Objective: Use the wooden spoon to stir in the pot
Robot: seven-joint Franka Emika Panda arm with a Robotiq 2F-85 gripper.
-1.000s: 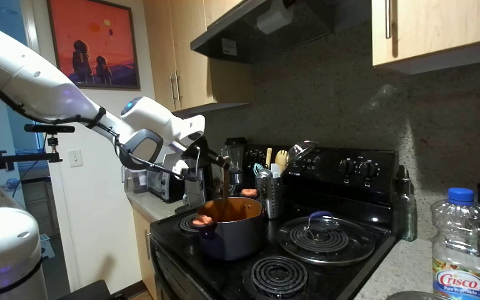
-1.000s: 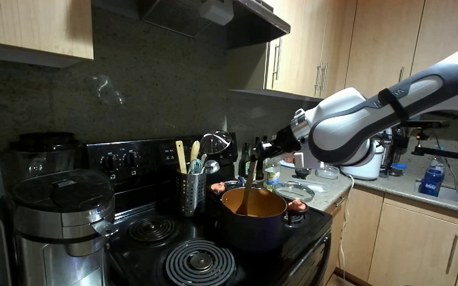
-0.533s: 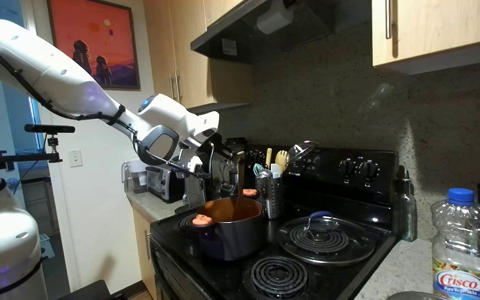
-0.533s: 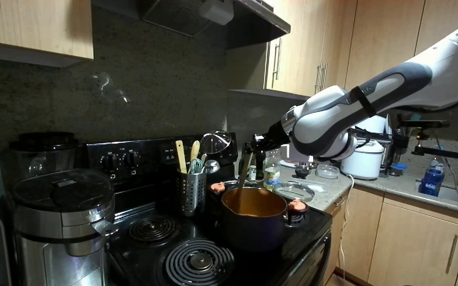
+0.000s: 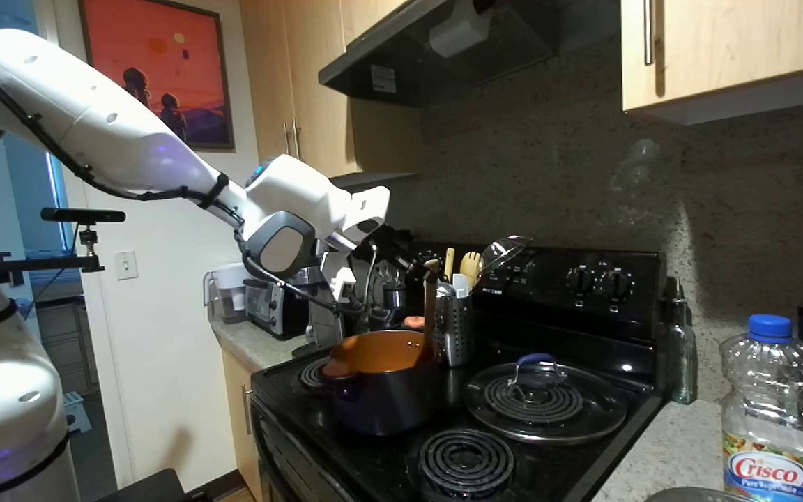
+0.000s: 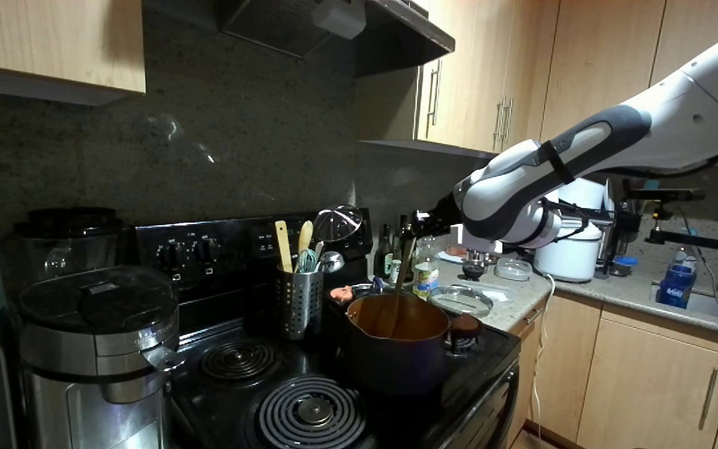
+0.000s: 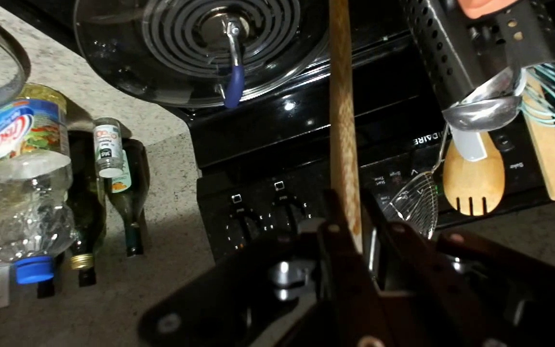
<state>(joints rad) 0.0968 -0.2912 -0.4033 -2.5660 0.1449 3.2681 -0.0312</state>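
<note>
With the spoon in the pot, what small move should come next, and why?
Probably sweep the spoon inward, toward the middle of the pot: the end effector holds it with its lower end inside, and in an exterior view it appears close to the pot's picture-right side, leaving seemingly little room beyond.

In an exterior view, the black gripper (image 5: 426,270) is carrying the long brown wooden spoon (image 5: 430,310) rightward across the squat dark-grey pot (image 5: 386,403); 1 orange-pink handle (image 5: 338,369) is darkening.

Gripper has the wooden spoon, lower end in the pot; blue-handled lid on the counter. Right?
No: an exterior view shows the blue-handled lid on the stove, not the counter. Rest holds: gripper has the wooden spoon, lower end in the pot.
</note>
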